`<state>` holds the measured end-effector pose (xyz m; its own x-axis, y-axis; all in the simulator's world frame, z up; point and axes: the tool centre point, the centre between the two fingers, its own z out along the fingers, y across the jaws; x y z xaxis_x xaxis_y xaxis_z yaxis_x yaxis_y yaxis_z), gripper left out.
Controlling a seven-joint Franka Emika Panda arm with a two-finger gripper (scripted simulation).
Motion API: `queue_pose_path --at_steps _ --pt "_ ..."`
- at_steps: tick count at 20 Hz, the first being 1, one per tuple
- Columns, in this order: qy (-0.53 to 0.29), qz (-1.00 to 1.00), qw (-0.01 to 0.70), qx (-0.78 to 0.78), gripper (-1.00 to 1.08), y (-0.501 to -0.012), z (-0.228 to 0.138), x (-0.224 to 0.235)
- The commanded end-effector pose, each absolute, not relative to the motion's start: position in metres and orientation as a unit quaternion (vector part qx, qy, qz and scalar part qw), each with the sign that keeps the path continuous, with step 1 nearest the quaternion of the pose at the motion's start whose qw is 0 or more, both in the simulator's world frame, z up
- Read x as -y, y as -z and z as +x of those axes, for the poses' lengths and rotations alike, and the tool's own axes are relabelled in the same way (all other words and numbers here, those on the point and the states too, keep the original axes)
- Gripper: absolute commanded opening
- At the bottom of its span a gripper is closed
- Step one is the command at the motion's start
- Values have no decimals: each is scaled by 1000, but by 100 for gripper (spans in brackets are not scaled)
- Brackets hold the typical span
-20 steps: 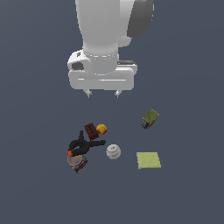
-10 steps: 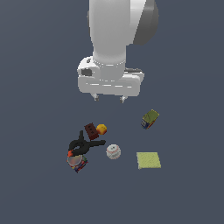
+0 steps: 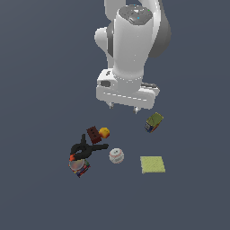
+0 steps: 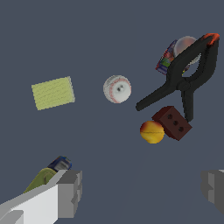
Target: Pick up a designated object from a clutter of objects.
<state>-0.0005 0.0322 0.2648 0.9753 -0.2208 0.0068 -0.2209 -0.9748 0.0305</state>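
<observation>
The designated can [image 3: 154, 122], olive-green on top with a blue and orange label, lies tilted at the exterior view's right, apart from the rest. In the wrist view the can [image 4: 49, 173] is partly hidden behind one grey finger [image 4: 70, 193]. My gripper [image 3: 123, 108] hangs open and empty above the floor, up and to the left of the can in the exterior view. The clutter sits below it: black clamp [image 3: 85, 148], brown block [image 3: 93, 134], orange ball [image 3: 104, 132], white baseball [image 3: 116, 155].
A flat yellow-green pad [image 3: 152, 164] lies at the exterior view's lower right. A silvery-topped can [image 3: 78, 166] with a red-blue label sits under the clamp's orange-tipped end. The floor is plain dark grey.
The arm has swung toward the exterior view's right and come lower, bringing the open gripper closer to the olive-green can. The objects have not moved.
</observation>
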Motion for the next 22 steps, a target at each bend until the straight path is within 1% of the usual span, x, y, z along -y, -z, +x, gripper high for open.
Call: queue_pose_path --at_steps 1,11,22 --pt "-3 991 16 131 100 -255 -2 -44" --pt "-5 978 16 206 100 -216 -11 -91" --pt "-7 958 13 286 100 -175 -30 -142"
